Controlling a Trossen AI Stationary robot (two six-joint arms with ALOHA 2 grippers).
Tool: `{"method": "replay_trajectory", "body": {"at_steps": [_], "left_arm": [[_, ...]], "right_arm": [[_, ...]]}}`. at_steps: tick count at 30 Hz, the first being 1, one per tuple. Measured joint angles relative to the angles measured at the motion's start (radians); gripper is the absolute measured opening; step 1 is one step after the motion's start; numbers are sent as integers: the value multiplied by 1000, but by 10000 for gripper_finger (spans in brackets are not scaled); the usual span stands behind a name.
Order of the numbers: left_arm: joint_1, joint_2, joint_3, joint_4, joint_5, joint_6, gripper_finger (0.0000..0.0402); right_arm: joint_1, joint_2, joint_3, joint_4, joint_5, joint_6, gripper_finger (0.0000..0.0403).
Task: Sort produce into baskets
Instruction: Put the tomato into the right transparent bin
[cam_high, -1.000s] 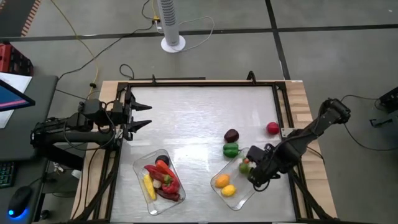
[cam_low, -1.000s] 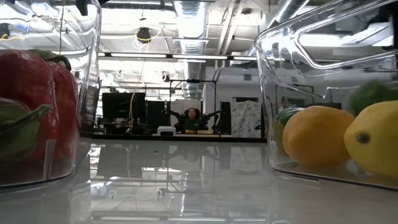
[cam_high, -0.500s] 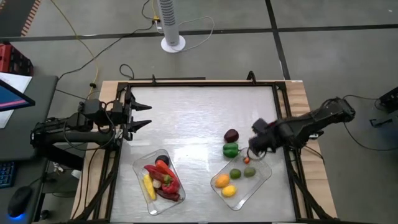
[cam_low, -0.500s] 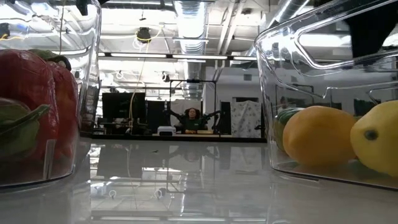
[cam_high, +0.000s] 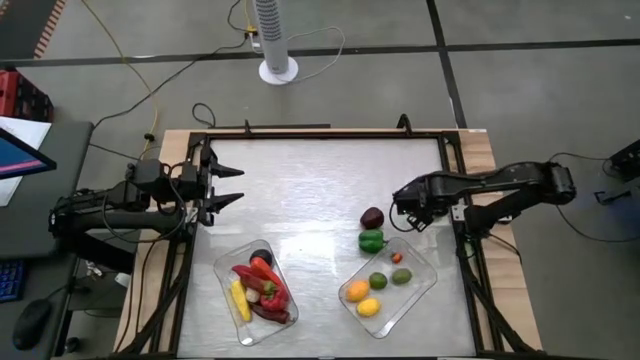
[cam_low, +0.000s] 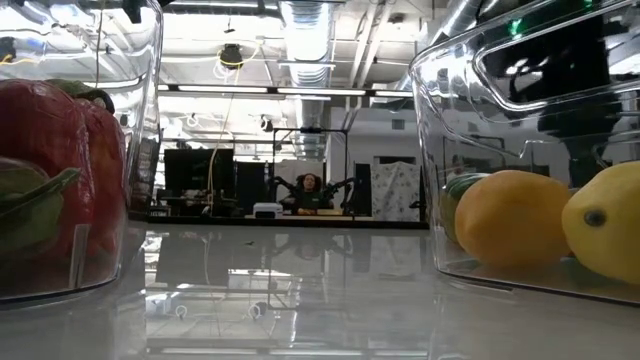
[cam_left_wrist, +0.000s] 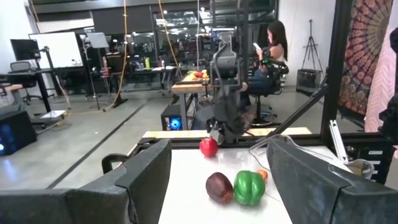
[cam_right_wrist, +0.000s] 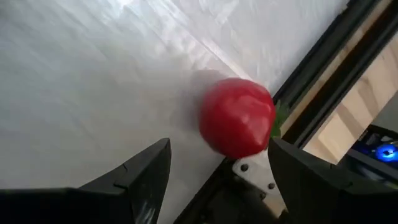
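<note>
Two clear trays sit near the table's front. The left tray (cam_high: 255, 290) holds red chillies and yellow corn. The right tray (cam_high: 392, 283) holds orange, yellow and green pieces. A dark purple piece (cam_high: 372, 217) and a green pepper (cam_high: 371, 240) lie on the table just beyond the right tray. A red round fruit (cam_right_wrist: 237, 117) lies by the table's right frame; it also shows in the left wrist view (cam_left_wrist: 208, 147). My right gripper (cam_high: 415, 210) is open and empty, pointing down just above that red fruit. My left gripper (cam_high: 232, 186) is open and empty at the table's left edge.
A black metal frame (cam_high: 455, 170) runs around the table top, close beside the red fruit. In the low view the two trays' walls (cam_low: 430, 150) stand at either side, with bare table between them. A person sits at a desk far behind the table.
My right gripper has moved from the right tray and gone toward the table's far right, ending over the red fruit. A green piece that was at its fingers now lies in the right tray.
</note>
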Motion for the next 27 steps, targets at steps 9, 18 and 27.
{"method": "replay_trajectory", "body": {"at_steps": [9,18,27], "left_arm": [[0,0,0,-1,0,7,251],[0,0,0,-1,0,7,251],[0,0,0,-2,0,7,251]], "right_arm": [[-58,54,-9,7,-9,-137,321],[-69,171,-9,-21,-25,-197,387],[-120,347,-9,-36,-25,-320,388]]}}
